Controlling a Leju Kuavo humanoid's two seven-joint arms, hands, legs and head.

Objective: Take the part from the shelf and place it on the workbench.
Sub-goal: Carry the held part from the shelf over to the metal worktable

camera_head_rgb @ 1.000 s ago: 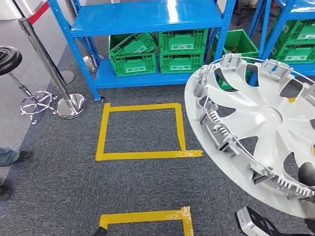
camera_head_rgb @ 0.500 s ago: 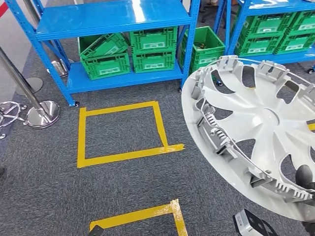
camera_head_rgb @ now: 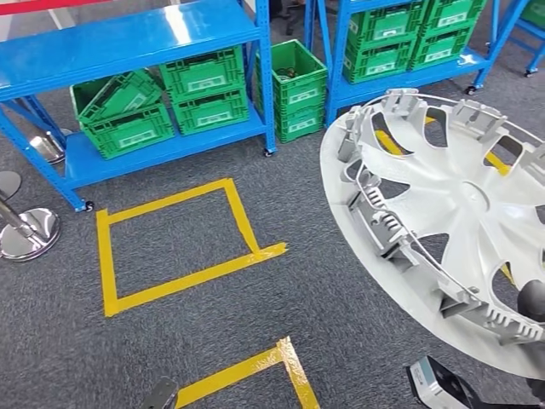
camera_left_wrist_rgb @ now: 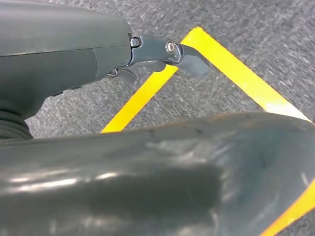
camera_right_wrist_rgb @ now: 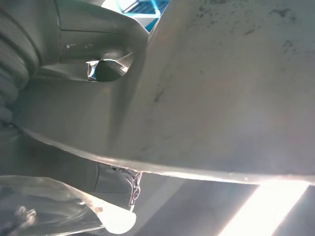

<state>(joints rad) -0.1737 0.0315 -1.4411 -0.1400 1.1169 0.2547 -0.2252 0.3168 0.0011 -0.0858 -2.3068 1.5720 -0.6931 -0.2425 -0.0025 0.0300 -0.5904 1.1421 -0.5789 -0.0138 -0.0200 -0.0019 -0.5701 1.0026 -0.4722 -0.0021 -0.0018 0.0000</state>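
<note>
The part is a large silver wheel cover (camera_head_rgb: 450, 213), held tilted above the carpet on the right of the head view, its clipped inner side towards me. My right hand (camera_head_rgb: 532, 300) grips it at the lower right rim, where a dark fingertip shows over the edge. In the right wrist view the wheel cover (camera_right_wrist_rgb: 223, 88) lies close against that hand (camera_right_wrist_rgb: 74, 73). My left hand (camera_left_wrist_rgb: 167, 49) hangs low over the carpet and a yellow tape line, fingers stretched out and holding nothing; its tip (camera_head_rgb: 161, 394) shows at the bottom edge of the head view.
A blue shelf (camera_head_rgb: 129, 43) with green crates (camera_head_rgb: 205, 85) stands ahead on the left, a second blue shelf (camera_head_rgb: 398, 34) to its right, and a green crate (camera_head_rgb: 295, 85) on the floor between them. Yellow tape squares (camera_head_rgb: 174, 247) mark the grey carpet. A chrome post base (camera_head_rgb: 29, 232) is far left.
The camera has turned: shelves, crates and tape squares have slid left and rotated in the picture. The wheel cover keeps its place in my right hand.
</note>
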